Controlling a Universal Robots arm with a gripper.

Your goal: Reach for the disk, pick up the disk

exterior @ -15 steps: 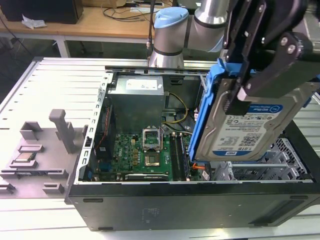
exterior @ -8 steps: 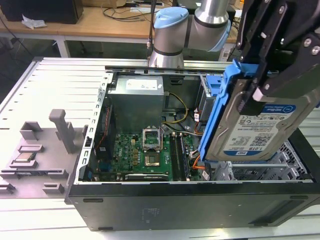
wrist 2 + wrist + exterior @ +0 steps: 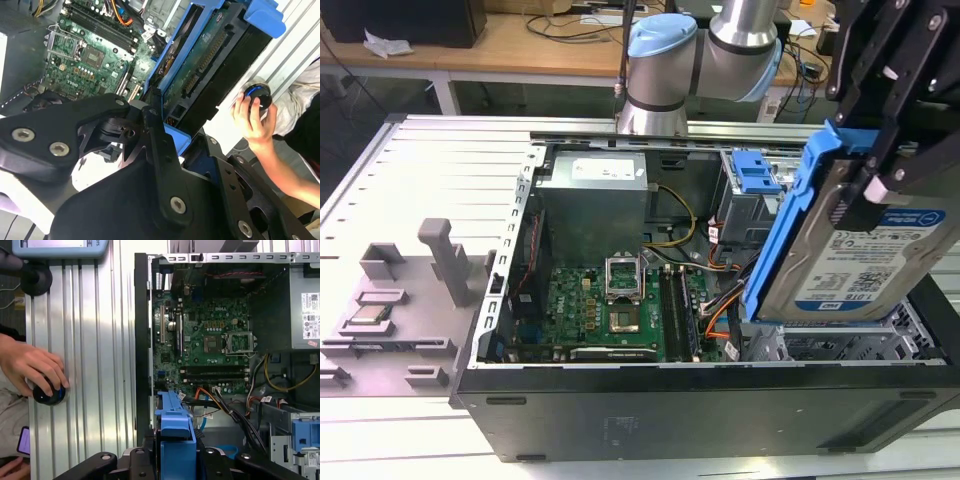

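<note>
Exterior view: black pincer (image 3: 885,165) clamped on the disk (image 3: 860,245), silver hard drive with blue side rails and a white-and-blue label, tilted and lifted clear above the open computer case (image 3: 700,420) at the exterior view's right. Green motherboard (image 3: 610,305) down inside, grey power supply (image 3: 595,200) behind it, blue latch piece (image 3: 756,172) still in the drive bay. Small CPU chip (image 3: 368,316) parked on a grey fixture (image 3: 395,300) on the ribbed metal bench (image 3: 430,180), well apart.

Second wrist view: pincer fingers (image 3: 155,145) gripping the disk (image 3: 210,65) edge-on, circuit-board underside showing, motherboard (image 3: 87,57) below. A person's hand (image 3: 252,122) resting on a round black knob (image 3: 257,95).

First wrist view: blue rail of the disk (image 3: 175,440) held between the black linkages, case open beyond, hand (image 3: 30,367) on the knob (image 3: 47,392) beside it.
</note>
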